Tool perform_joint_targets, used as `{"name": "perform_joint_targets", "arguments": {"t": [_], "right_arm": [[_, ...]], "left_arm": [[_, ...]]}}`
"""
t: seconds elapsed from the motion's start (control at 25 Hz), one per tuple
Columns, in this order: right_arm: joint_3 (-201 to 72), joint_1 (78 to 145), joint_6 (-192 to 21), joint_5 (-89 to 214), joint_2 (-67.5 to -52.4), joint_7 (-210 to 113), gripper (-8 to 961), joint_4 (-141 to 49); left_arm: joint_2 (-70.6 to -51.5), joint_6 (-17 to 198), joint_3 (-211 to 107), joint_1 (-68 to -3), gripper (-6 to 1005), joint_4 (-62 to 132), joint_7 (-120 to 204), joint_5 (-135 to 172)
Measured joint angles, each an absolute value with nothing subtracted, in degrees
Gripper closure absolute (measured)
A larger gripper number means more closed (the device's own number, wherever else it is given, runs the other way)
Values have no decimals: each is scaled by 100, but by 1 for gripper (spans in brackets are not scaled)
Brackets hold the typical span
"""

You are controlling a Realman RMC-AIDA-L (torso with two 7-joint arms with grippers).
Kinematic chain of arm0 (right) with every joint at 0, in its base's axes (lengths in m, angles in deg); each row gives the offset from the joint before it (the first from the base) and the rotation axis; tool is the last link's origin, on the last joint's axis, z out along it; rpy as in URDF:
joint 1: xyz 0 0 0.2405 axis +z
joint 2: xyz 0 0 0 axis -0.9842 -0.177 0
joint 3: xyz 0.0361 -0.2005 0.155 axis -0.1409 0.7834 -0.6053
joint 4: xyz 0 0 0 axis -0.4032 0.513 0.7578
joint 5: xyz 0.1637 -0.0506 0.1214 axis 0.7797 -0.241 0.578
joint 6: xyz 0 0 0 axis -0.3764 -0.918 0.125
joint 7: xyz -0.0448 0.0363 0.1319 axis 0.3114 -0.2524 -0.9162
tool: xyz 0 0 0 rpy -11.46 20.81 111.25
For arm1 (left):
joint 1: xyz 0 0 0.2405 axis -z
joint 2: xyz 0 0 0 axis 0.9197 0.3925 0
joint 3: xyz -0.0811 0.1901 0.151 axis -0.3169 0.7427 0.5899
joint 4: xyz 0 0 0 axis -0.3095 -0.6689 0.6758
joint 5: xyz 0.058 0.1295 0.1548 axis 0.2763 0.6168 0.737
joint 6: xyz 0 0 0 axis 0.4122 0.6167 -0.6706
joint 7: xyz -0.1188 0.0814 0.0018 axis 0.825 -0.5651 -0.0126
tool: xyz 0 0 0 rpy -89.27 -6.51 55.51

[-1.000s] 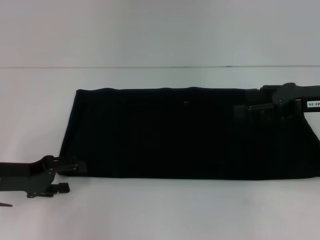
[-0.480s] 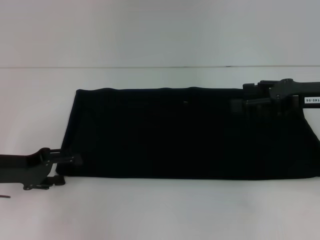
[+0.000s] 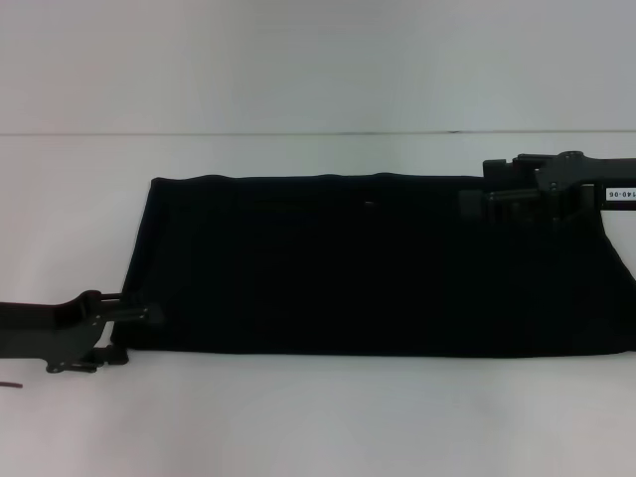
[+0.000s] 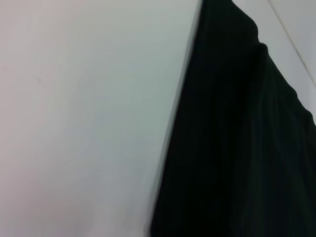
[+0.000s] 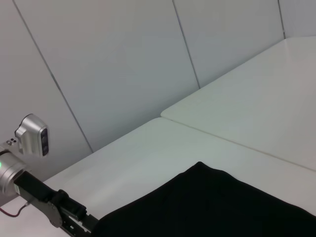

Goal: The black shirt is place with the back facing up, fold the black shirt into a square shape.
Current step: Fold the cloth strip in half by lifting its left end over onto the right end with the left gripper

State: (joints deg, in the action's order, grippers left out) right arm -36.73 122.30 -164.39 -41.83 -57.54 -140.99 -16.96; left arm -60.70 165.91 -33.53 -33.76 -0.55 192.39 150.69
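Since a second ago my left gripper [image 3: 149,314] has crept onto the near-left corner of the black shirt [image 3: 338,263], which lies folded into a long band across the white table [image 3: 318,417]. My right gripper [image 3: 477,202] hovers over its far-right edge. Both pincers are open.

Over the last second the left pincer [image 3: 149,314] has moved inward onto the near left corner of the black shirt [image 3: 368,263]. The right pincer [image 3: 475,202] has barely moved above the shirt's far edge.
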Motion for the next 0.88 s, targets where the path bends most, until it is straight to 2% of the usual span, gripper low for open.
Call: {"name": "perform_joint_targets", "arguments": {"t": [0.88], "right_arm": [[-3707, 12209, -16421, -4147, -5753, -14099, 36, -1712]], "left_arm": [[-5999, 16381, -3353, -3102, 132, 42, 19196, 15021]]}}
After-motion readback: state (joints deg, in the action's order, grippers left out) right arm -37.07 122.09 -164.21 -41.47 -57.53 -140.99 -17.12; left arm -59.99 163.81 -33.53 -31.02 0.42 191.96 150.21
